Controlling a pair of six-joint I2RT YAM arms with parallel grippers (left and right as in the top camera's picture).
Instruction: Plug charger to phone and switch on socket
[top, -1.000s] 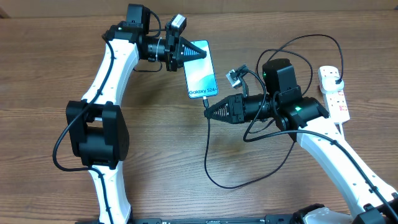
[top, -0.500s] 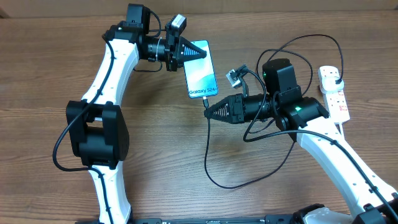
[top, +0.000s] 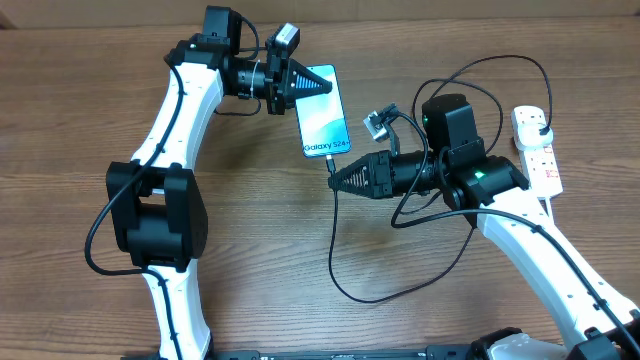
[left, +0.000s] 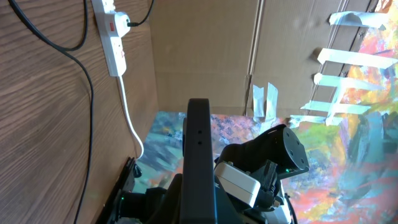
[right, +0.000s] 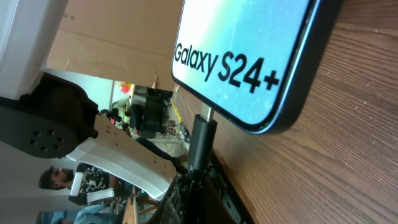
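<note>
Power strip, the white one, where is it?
In the overhead view the white power strip lies on the right side of the table, just past the right arm, with the black charger plugged into its far end.

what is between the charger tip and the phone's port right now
Nothing visible does. The right gripper jaws pinch the charger by its connector, and its tip already meets the port in the bottom edge of the phone, with only a sliver of metal showing.

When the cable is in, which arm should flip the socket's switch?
Right. The socket lies on the right gripper's side, though it must first release the charger. The left gripper pinches the phone across the table.
</note>
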